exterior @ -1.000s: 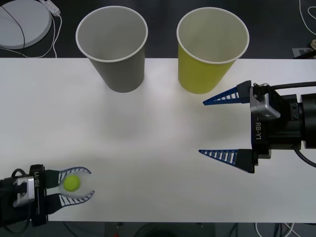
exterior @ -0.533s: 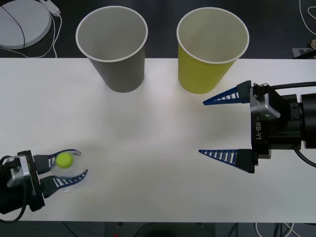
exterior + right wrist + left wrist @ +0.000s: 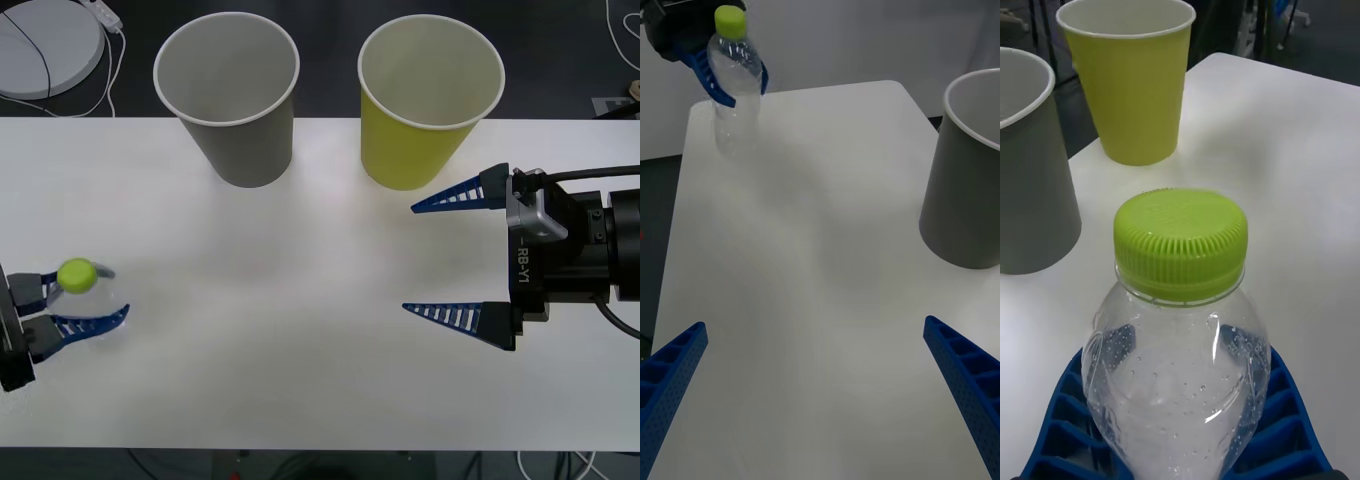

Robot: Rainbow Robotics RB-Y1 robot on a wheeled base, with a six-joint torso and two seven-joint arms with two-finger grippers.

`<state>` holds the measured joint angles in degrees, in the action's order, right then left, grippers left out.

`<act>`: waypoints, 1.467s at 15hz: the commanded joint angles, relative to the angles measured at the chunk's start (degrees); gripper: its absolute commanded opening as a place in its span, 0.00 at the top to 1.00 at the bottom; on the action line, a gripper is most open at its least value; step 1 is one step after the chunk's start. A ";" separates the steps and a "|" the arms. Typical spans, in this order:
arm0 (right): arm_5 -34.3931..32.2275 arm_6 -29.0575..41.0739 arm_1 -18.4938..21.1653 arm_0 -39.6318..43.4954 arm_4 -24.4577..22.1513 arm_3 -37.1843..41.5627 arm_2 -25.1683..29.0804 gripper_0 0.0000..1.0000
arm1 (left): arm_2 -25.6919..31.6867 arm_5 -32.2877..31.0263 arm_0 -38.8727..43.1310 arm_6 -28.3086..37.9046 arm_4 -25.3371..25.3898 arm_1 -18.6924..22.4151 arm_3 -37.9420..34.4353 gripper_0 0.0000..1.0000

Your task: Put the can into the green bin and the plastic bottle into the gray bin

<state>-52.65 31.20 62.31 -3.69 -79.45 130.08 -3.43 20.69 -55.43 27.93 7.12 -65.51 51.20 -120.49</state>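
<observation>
- L gripper (image 3: 85,298) sits at the robot's left edge of the white table (image 3: 300,300), near the front; its blue ribbed fingers (image 3: 90,322) are clamped around the plastic bottle (image 3: 78,278).
- Bottle is upright in that grip w/ lime cap (image 3: 1180,244) on top. In the left wrist view the clear crinkly body (image 3: 1176,390) is cradled between the blue fingers (image 3: 1285,442), droplets visible inside.
- From the right wrist view, same bottle (image 3: 735,71) is held by the L gripper (image 3: 722,75) over the far end of the table (image 3: 805,247). Whether its base touches the table or is lifted: can't tell.
- Gray bin (image 3: 228,95) stands upright ahead of the L gripper and off toward the robot's right, well apart from it; open mouth up, inside looks bare.
- Green bin (image 3: 428,100) stands beside the gray one, farther from the L gripper, also upright and open. Cups are near each other, not touching.
- In the left wrist view both cups are beyond the cap: gray bin (image 3: 1030,165) nearer, green bin (image 3: 1131,82) farther back.
- R gripper (image 3: 455,255) is over the robot's right part of the table, fingers spread wide, holding nothing; tips point toward the table middle.
- Green bin is just ahead of the R gripper's upper finger (image 3: 460,195), near but apart.
- In the right wrist view, the R fingers (image 3: 670,382) are at the two lower corners, w/ the gray bin (image 3: 966,180) beyond them to one side.
</observation>
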 commanded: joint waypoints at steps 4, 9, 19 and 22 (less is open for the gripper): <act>0.00 0.00 0.00 0.00 0.00 0.00 0.00 0.00 | 4.28 -0.03 -1.21 9.40 1.62 7.34 -0.01 1.00; 0.00 0.00 0.00 0.00 0.00 0.00 0.00 0.00 | 7.44 -0.03 -3.23 16.87 1.53 13.31 0.87 1.00; 0.00 0.00 0.00 0.00 0.00 0.00 0.00 0.00 | 4.63 -13.21 -20.02 18.89 3.55 24.83 19.15 1.00; 0.00 0.00 0.00 0.00 0.00 0.00 0.00 0.00 | 0.23 -13.30 -25.99 20.03 3.46 26.85 23.02 1.00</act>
<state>-52.65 31.20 62.31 -3.69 -79.45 130.08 -3.43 21.85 -68.72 3.18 26.89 -62.01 77.70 -98.32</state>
